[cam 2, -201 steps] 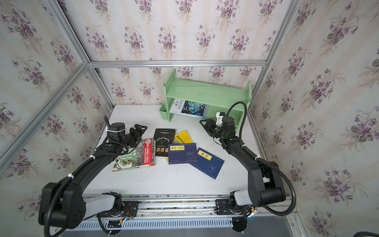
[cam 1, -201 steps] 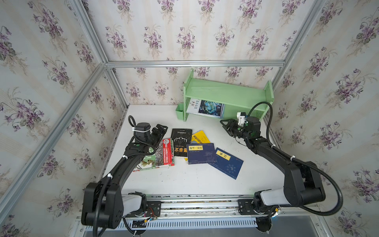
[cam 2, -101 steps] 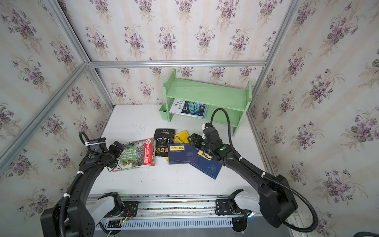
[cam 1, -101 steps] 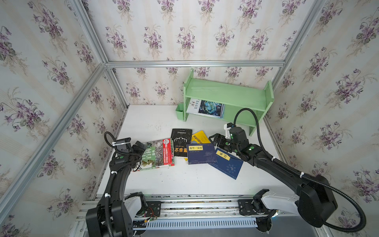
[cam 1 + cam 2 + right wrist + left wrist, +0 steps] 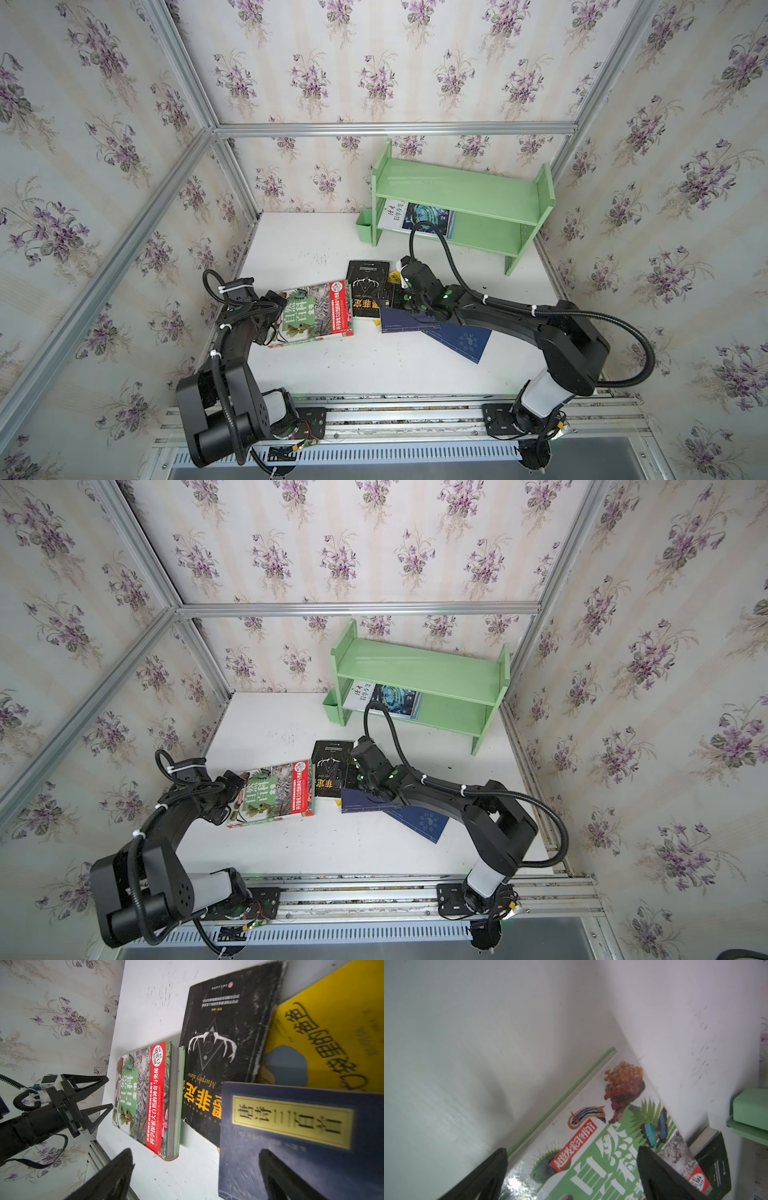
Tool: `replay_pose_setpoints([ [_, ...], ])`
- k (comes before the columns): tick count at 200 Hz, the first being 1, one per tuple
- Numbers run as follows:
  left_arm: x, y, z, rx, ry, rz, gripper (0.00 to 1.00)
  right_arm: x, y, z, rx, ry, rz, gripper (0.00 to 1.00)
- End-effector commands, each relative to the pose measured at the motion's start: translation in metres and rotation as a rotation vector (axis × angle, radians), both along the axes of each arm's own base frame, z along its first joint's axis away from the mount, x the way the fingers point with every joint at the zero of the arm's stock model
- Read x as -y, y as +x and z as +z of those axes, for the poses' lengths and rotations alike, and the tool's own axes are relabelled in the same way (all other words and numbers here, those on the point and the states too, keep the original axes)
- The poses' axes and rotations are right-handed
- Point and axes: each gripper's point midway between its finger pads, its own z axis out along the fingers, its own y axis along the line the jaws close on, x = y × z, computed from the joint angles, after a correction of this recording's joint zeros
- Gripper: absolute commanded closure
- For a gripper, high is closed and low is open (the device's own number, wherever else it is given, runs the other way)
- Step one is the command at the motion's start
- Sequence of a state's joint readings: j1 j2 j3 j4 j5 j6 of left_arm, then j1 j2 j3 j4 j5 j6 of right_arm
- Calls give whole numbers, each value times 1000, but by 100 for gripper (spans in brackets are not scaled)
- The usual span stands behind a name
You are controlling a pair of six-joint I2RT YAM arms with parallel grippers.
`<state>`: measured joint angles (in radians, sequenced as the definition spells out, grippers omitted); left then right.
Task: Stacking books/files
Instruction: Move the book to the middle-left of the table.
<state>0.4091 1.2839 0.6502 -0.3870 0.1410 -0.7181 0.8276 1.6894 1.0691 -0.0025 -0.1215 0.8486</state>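
Jaws spread wide on both arms, nothing held — the books lie unstacked.
The upper navy book (image 5: 291,1126), lapped over the black book (image 5: 224,1043) and the yellow book (image 5: 324,1028), is best taken by its free edge, one finger slid beneath — thin covers slip. The right gripper (image 5: 196,1154) is held low over it, arm stretched flat across the table (image 5: 311,245); the left gripper (image 5: 105,1093) is levelled at the outer edge of the green book (image 5: 316,309), elbow bent. A white book (image 5: 419,218) lies on the lower tier of the shelf (image 5: 457,191).
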Motion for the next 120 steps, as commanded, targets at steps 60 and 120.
replay_pose_setpoints([
  [60, 11, 1, -42, -75, -129, 37, 0, -47, 2, -20, -54, 70, 81, 0],
  [120, 26, 1, -59, -97, -226, 30, 0, -53, -2, -42, -149, 27, 85, 0],
])
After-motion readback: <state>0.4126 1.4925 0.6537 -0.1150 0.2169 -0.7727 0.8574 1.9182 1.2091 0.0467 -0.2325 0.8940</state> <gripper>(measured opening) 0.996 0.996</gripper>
